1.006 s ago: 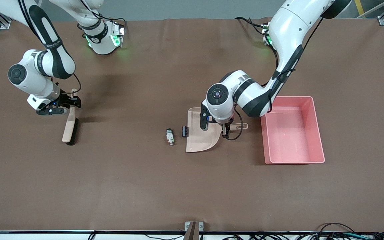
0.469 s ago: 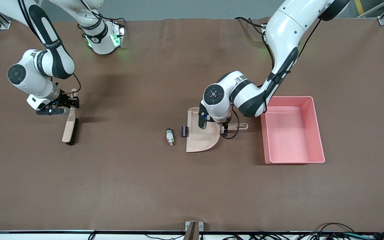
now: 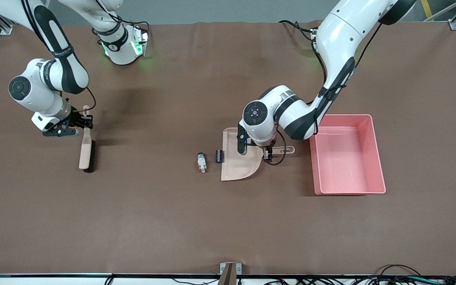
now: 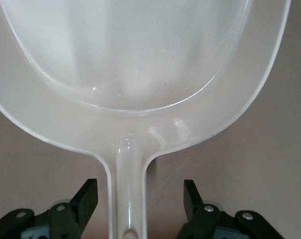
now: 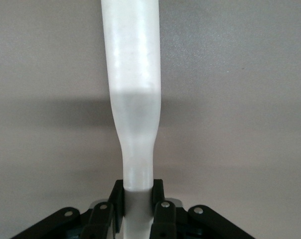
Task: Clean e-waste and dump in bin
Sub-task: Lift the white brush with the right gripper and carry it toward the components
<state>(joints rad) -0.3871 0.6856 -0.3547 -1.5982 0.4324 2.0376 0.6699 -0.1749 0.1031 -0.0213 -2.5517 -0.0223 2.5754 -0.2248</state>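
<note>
Two pieces of e-waste lie mid-table: a white-grey part [image 3: 201, 162] and a small black block [image 3: 219, 156] at the mouth of the beige dustpan [image 3: 238, 162]. My left gripper [image 3: 268, 155] is low over the dustpan's handle [image 4: 126, 199]. Seen from its own wrist, the left gripper [image 4: 140, 193] is open, a finger on each side of the handle and clear of it. The pink bin [image 3: 342, 158] stands beside the dustpan, toward the left arm's end. My right gripper [image 3: 86, 122] is shut on the handle of a brush [image 3: 87, 152], also in the right wrist view [image 5: 133, 99].
The brush's dark bristles [image 3: 92, 156] rest on the brown table mat toward the right arm's end. A black cable [image 3: 279, 152] loops from the left wrist over the dustpan handle. A metal bracket [image 3: 230, 269] sits at the table's front edge.
The right gripper has shut on the brush handle, and the brush has swung a little straighter. The left arm has shifted slightly over the dustpan handle, still open.
</note>
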